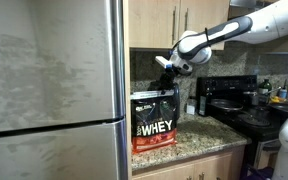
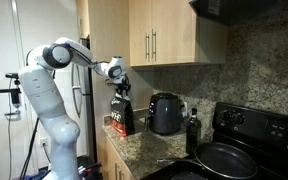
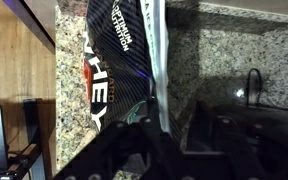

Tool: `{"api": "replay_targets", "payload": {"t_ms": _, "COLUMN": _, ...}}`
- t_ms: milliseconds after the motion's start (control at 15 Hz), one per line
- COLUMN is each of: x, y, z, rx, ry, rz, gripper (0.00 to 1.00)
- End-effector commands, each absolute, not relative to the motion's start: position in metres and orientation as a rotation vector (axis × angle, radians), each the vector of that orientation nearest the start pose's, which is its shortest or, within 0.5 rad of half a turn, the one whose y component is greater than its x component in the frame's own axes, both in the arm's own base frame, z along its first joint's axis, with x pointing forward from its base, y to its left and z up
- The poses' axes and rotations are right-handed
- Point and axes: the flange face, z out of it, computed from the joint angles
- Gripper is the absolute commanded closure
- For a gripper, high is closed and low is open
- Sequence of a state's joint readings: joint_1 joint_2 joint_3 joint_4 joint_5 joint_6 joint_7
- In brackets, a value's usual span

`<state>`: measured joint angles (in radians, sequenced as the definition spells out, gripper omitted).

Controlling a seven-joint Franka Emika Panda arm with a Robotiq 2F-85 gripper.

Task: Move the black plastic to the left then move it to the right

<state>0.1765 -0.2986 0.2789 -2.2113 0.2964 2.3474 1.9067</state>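
Observation:
The black plastic bag (image 1: 154,120) with white "WHEY" lettering, a red band and a gold label stands upright on the granite counter beside the fridge. It also shows in an exterior view (image 2: 121,118) and in the wrist view (image 3: 119,60). My gripper (image 1: 171,72) is right at the bag's top edge in both exterior views (image 2: 121,90). In the wrist view the two fingers (image 3: 169,128) sit on either side of the bag's pale top seam and are half open and opening.
A steel fridge (image 1: 54,90) stands right next to the bag. A small black egg-shaped air fryer (image 2: 165,113) and a dark bottle (image 2: 192,128) stand further along the counter (image 1: 209,138). Beyond them is a black stove with a pan (image 2: 224,158). Cabinets hang above.

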Motion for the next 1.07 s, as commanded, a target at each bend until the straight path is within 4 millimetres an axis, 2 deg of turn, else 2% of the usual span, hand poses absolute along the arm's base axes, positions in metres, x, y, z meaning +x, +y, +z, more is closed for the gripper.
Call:
{"api": "replay_targets", "payload": {"t_ms": 0, "x": 0.414, "y": 0.21, "z": 0.592, "rx": -1.851, "ry": 1.905, "rz": -0.002, "gripper": 0.23}}
{"api": "replay_targets", "payload": {"t_ms": 200, "x": 0.38, "y": 0.163, "z": 0.63, "rx": -1.875, "ry": 1.916, "rz": 0.037, "gripper": 0.03}}
{"api": "replay_targets", "payload": {"t_ms": 267, "x": 0.399, "y": 0.189, "z": 0.615, "rx": -1.862, "ry": 1.932, "rz": 0.001, "gripper": 0.2}}
{"api": "replay_targets", "payload": {"t_ms": 400, "x": 0.383, "y": 0.166, "z": 0.635, "rx": -1.857, "ry": 1.926, "rz": 0.011, "gripper": 0.05}}
{"api": "replay_targets", "payload": {"t_ms": 467, "x": 0.378, "y": 0.162, "z": 0.64, "rx": -1.855, "ry": 1.923, "rz": 0.01, "gripper": 0.03}}
{"api": "replay_targets", "payload": {"t_ms": 1000, "x": 0.38, "y": 0.164, "z": 0.633, "rx": -1.867, "ry": 1.93, "rz": 0.019, "gripper": 0.01}}
